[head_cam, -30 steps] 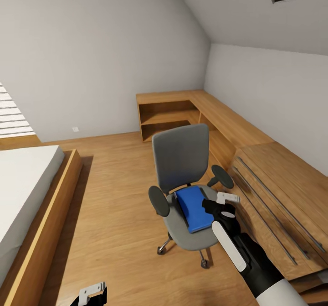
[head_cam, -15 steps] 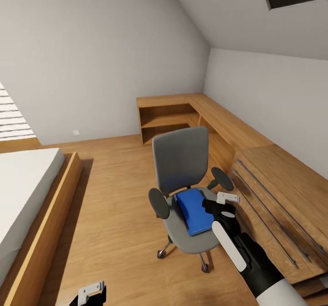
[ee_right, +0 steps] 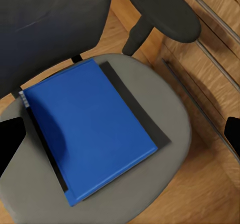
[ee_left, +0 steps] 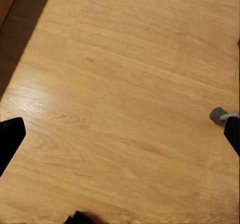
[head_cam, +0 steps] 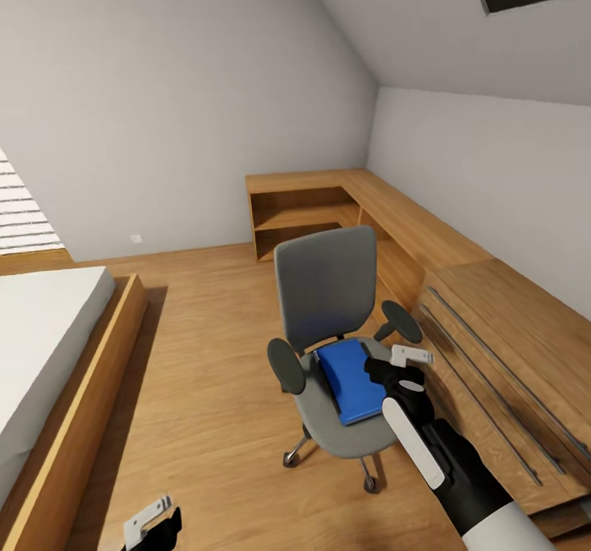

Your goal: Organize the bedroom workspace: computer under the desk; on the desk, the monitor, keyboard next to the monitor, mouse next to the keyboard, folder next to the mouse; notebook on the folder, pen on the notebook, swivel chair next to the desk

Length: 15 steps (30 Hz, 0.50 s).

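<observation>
The swivel chair (head_cam: 327, 288) has a grey back and seat and stands on the wood floor, facing me. The bright blue folder (head_cam: 351, 380) lies flat on its seat (ee_right: 170, 134), with a dark strip showing along its edges. My right gripper (head_cam: 396, 364) hovers open over the seat's right side, just beside the folder (ee_right: 87, 139). In the right wrist view the right gripper (ee_right: 120, 136) has its fingers spread wide over the folder. My left gripper (head_cam: 152, 525) hangs low over bare floor, open (ee_left: 120, 136). Desk, monitor, keyboard, mouse, computer, notebook and pen are out of view.
A light-wood dresser (head_cam: 509, 354) with long bar handles stands close on the chair's right. Behind the chair a low wooden corner shelf (head_cam: 312, 206) runs along the wall. A bed (head_cam: 49, 346) fills the left. Open floor (head_cam: 205, 354) lies between bed and chair.
The head view tilted slightly, shifting the whole picture down a little. My left gripper has moved slightly up and to the left in the head view. The right gripper, chair and folder keep their places.
</observation>
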### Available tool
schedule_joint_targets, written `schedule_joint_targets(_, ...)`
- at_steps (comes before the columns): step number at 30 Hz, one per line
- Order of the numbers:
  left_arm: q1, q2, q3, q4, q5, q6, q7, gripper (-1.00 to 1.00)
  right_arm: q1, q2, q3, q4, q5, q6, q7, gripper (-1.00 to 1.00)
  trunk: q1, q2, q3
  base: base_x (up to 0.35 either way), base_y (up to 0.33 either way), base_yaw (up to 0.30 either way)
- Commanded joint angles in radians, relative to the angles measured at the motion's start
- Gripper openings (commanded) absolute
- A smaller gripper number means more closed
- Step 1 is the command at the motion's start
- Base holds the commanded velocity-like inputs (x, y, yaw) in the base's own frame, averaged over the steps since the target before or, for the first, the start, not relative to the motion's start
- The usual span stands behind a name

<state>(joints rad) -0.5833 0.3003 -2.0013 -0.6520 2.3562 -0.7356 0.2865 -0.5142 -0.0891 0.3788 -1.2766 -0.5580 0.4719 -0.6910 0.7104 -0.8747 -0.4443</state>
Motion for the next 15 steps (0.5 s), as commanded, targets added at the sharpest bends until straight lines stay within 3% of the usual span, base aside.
schedule_joint_targets(1,-0.004,0.007,-0.003,-0.024,0.0,-0.005,0.007,1.0,-0.001,-0.001,0.003,-0.001,-0.007,0.004,-0.009,1.0,0.004,-0.008,-0.004,0.0,0.0,0.0)
schedule_joint_targets(4,-0.018,0.025,0.004,-0.074,-0.001,-0.003,0.009,1.0,-0.001,-0.002,0.002,-0.001,-0.007,0.004,-0.009,1.0,0.016,-0.029,-0.014,0.0,0.0,0.0)
schedule_joint_targets(5,-0.107,0.046,0.053,-0.142,-0.055,0.004,0.069,1.0,-0.001,-0.005,-0.001,0.007,-0.008,0.002,-0.003,1.0,0.019,-0.036,-0.017,0.0,0.0,0.0)
schedule_joint_targets(9,-0.128,0.046,0.132,-0.189,-0.072,0.016,0.125,1.0,-0.001,-0.006,-0.001,0.017,-0.01,-0.005,0.001,1.0,0.035,-0.064,-0.029,0.0,0.0,0.0)
schedule_joint_targets(11,-0.133,0.047,0.156,-0.247,-0.11,0.022,0.142,1.0,-0.001,-0.007,-0.001,0.032,-0.011,-0.018,0.005,1.0,0.042,-0.078,-0.036,0.0,0.0,0.0)
schedule_joint_targets(15,-0.135,0.057,0.166,-0.341,-0.188,0.018,0.173,1.0,-0.001,-0.007,-0.001,0.043,-0.015,-0.035,0.008,1.0,0.058,-0.106,-0.048,0.0,0.0,0.0)
